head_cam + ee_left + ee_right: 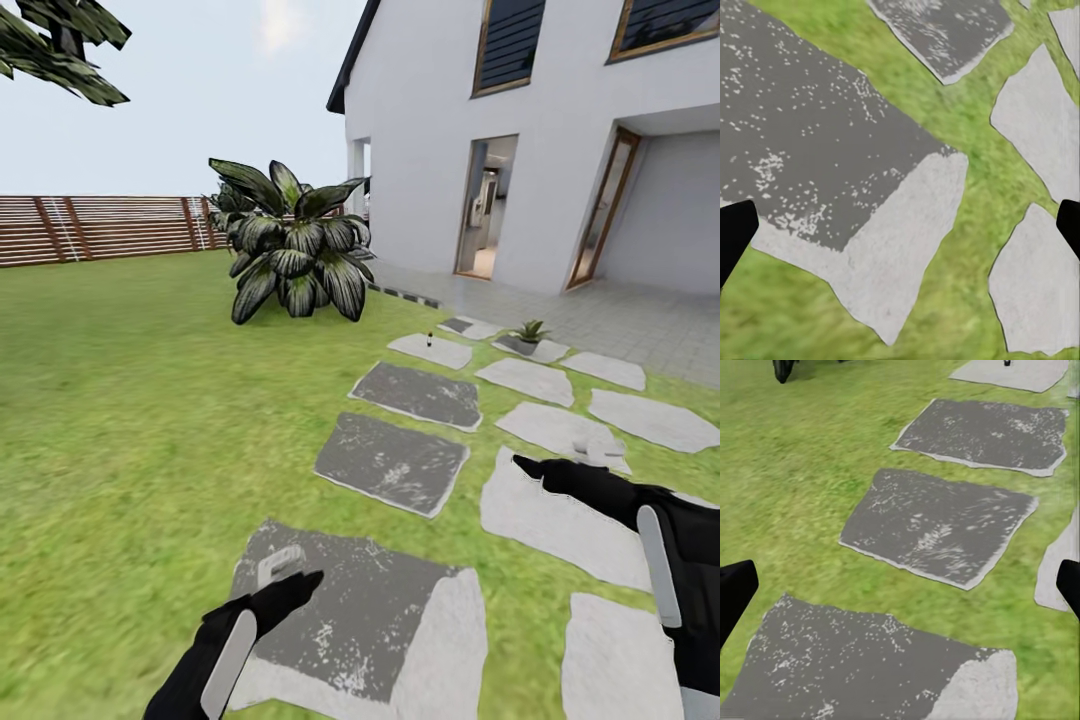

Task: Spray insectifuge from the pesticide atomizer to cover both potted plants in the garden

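Far ahead in the head view, the pesticide atomizer (430,340) stands as a tiny dark bottle on a pale stepping stone (430,351). One potted plant (530,331), a small green rosette, sits on the stone to its right. The second potted plant is out of view, and no insectifuge specks can be made out at this distance. My left gripper (290,572) hangs open over a near grey stone (810,142), holding nothing. My right gripper (570,460) is open too, above the lawn and stones (937,525), far short of the atomizer (1006,362).
A big striped-leaf bush (295,245) stands on the lawn to the left of the stone path. Grey paving (640,320) and a white house (520,120) with open doorways lie to the right. A wooden fence (100,228) closes the far left.
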Motion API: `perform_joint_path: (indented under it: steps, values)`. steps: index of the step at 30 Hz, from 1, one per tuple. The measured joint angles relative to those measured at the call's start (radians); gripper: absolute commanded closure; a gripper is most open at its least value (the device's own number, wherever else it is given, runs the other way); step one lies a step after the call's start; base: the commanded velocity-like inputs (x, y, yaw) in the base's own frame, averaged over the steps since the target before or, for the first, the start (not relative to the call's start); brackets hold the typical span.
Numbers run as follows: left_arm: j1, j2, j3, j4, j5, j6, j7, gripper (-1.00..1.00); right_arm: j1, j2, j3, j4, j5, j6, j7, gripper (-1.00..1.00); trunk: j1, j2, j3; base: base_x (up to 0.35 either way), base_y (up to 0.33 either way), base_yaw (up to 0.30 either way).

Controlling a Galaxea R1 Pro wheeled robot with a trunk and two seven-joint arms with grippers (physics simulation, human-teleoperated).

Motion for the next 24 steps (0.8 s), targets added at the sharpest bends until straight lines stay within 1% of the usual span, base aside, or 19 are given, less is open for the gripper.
perform_joint_path:
  steps: [3,7,9,11,12,13,15,17,18,20,22,24]
  values:
    - [-0.001,0.0,0.001,0.016,-0.001,-0.002,0.001,-1.0,-0.009,-0.003,-0.011,-0.001,-0.001,0.005,0.006,-1.0,0.0,0.0,0.0,0.339,0.0,0.0]
    - [-0.002,0.0,0.001,0.023,-0.006,-0.003,0.002,-1.0,-0.017,-0.007,-0.011,-0.001,-0.002,0.02,0.009,-1.0,0.0,0.0,0.0,0.339,0.0,0.0]
    - [-0.002,0.001,0.001,0.024,-0.008,-0.004,0.002,-1.0,-0.005,-0.017,-0.007,-0.001,0.002,-0.017,0.016,-1.0,0.0,0.0,0.0,0.34,0.0,0.0]
    - [-0.002,0.002,0.001,0.025,-0.01,-0.004,0.002,-1.0,0.008,-0.026,-0.004,-0.001,0.03,-0.098,0.018,-1.0,0.0,0.0,0.0,0.339,0.0,0.0]
    - [-0.002,0.002,0.001,0.025,-0.011,-0.004,0.002,-1.0,0.01,-0.028,-0.003,-0.001,0.044,-0.111,0.018,-1.0,0.0,0.0,0.0,0.339,0.0,0.0]
    - [-0.002,0.002,0.001,0.026,-0.012,-0.004,0.002,-1.0,0.013,-0.028,-0.002,0.0,0.085,-0.126,0.016,-1.0,0.0,0.0,0.0,0.339,0.0,0.0]
    - [-0.002,0.003,0.001,0.027,-0.012,-0.004,0.002,-1.0,0.015,-0.026,-0.001,0.0,0.132,-0.135,0.014,-1.0,0.0,0.0,0.0,0.339,0.0,0.0]
    - [-0.002,0.003,0.001,0.027,-0.012,-0.004,0.002,-1.0,0.017,-0.024,-0.002,0.0,0.171,-0.14,0.014,-1.0,0.0,0.0,0.0,0.339,0.0,0.0]
    - [-0.002,0.003,0.001,0.027,-0.012,-0.004,0.002,-1.0,0.018,-0.023,-0.002,0.0,0.197,-0.144,0.014,-1.0,0.0,0.0,0.0,0.339,0.0,0.0]
    - [-0.002,0.003,0.001,0.03,-0.012,-0.004,0.002,-1.0,0.018,-0.022,-0.002,0.0,0.221,-0.151,0.016,-1.0,0.0,0.0,0.0,0.339,0.0,0.0]
    - [-0.002,0.004,0.0,0.033,-0.012,-0.004,0.002,-1.0,0.019,-0.022,-0.002,0.0,0.236,-0.157,0.017,-1.0,0.0,0.0,0.0,0.339,0.0,0.0]
    - [-0.002,0.004,0.001,0.035,-0.013,-0.004,0.002,-1.0,0.019,-0.021,-0.002,0.0,0.239,-0.159,0.017,-1.0,0.0,0.0,0.0,0.339,0.0,0.0]
